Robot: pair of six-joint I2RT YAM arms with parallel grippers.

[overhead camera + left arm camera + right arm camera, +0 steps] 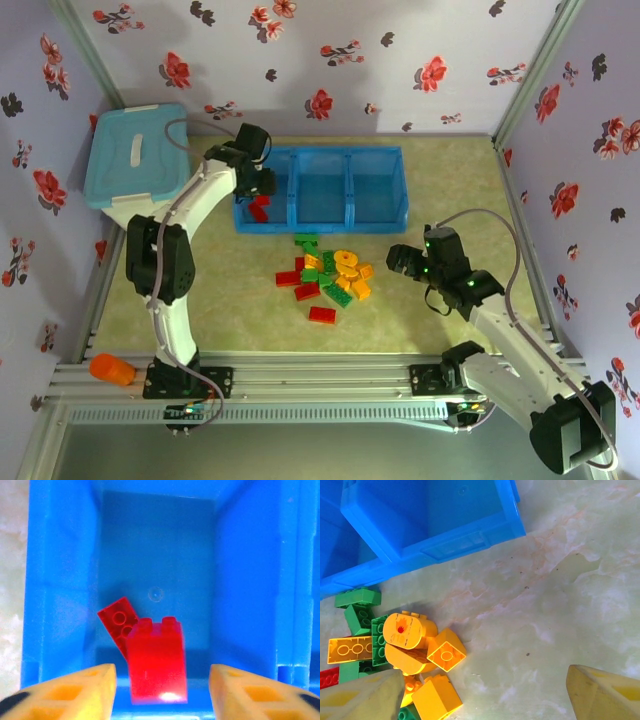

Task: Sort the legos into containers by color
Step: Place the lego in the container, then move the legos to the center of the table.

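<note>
The left gripper (162, 685) hangs over the end compartment of the translucent blue divided plastic tray (240, 580). Its yellow fingers (85, 690) are parted roughly halfway, with a clear gap on each side of the blocky red plastic brick (157, 665) directly below and between them, so it grips nothing. Just ahead of that brick a flatter red studded brick (117, 620) lies on the compartment floor, partly tucked behind it. To finish this drop well, the arm should probably lift straight up and hold the fingers clear of the tray walls on either side, so that neither red piece gets nudged out.

The right gripper (485, 690) hovers with its jaws spread wide and nothing between them. The heap of loose yellow, green and red bricks (330, 275) lies off to one side of it, with an orange-yellow cube (446, 652) among the nearest. An outlying piece looks an easier pick than one wedged in the heap.

Whether the blocky red brick rests on the floor or is in mid-fall cannot be told. In the overhead view the left wrist covers much of that compartment. The heap's bricks overlap, and the right wrist view cuts them off at its edge and behind a finger, so any count is unreliable.
</note>
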